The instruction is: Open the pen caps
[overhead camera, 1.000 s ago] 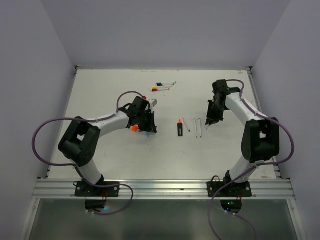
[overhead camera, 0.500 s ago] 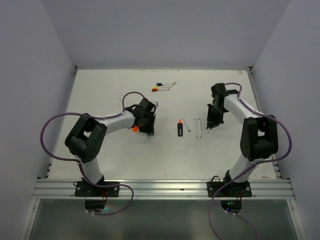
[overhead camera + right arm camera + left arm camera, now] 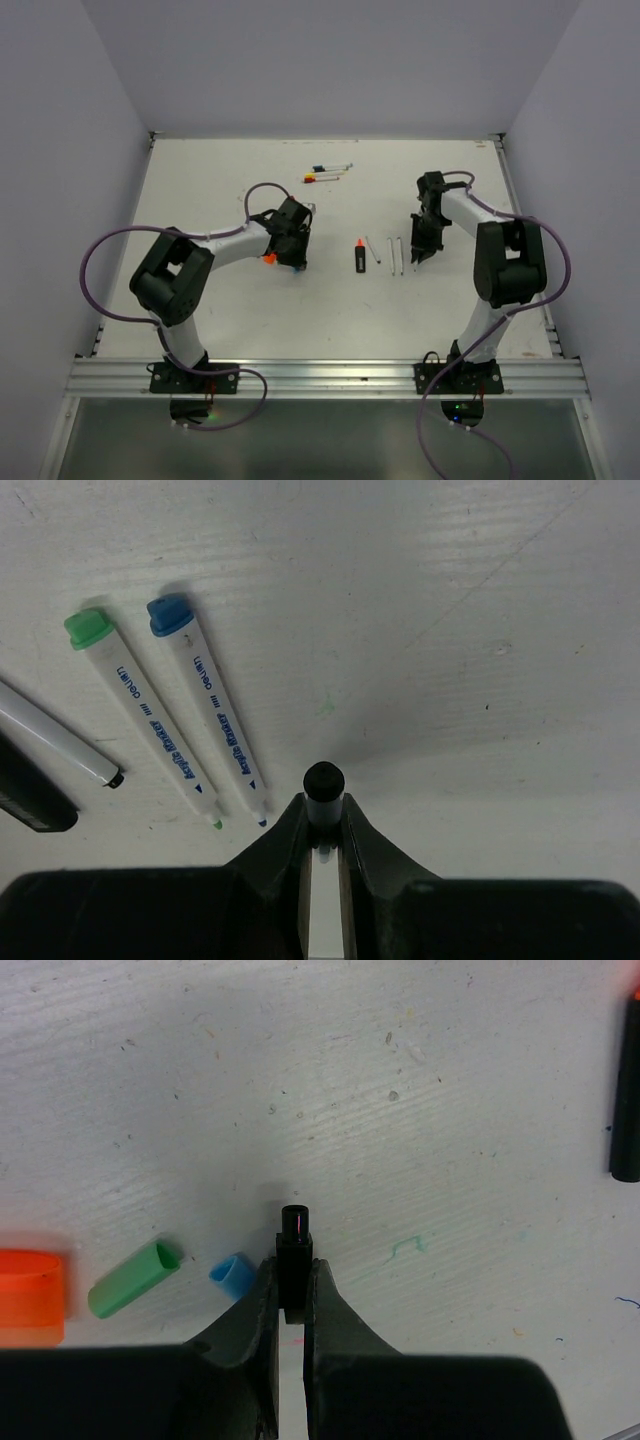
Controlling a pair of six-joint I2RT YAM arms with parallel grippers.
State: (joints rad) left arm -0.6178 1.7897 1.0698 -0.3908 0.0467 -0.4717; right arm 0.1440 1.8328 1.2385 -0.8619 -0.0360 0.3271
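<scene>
My left gripper (image 3: 290, 1275) is shut on a small black cap (image 3: 294, 1245), held just above the table. An orange cap (image 3: 30, 1295), a green cap (image 3: 133, 1278) and a blue cap (image 3: 232, 1274) lie loose just left of it. My right gripper (image 3: 323, 810) is shut on a thin white pen with a black end (image 3: 323, 780), seen end-on. Two uncapped pens, one green-ended (image 3: 140, 705) and one blue-ended (image 3: 205, 705), lie to its left. In the top view the left gripper (image 3: 293, 255) is mid-table and the right gripper (image 3: 418, 255) is beside the pens (image 3: 397, 254).
The black highlighter body (image 3: 359, 256) lies between the two grippers, with another thin pen (image 3: 373, 249) beside it. Several capped pens (image 3: 328, 173) lie at the back of the table. The table's raised edges run along left, right and back.
The left arm's elbow has swung towards the middle of the table while its gripper stayed near the loose caps. The right gripper has shifted slightly towards the pens.
</scene>
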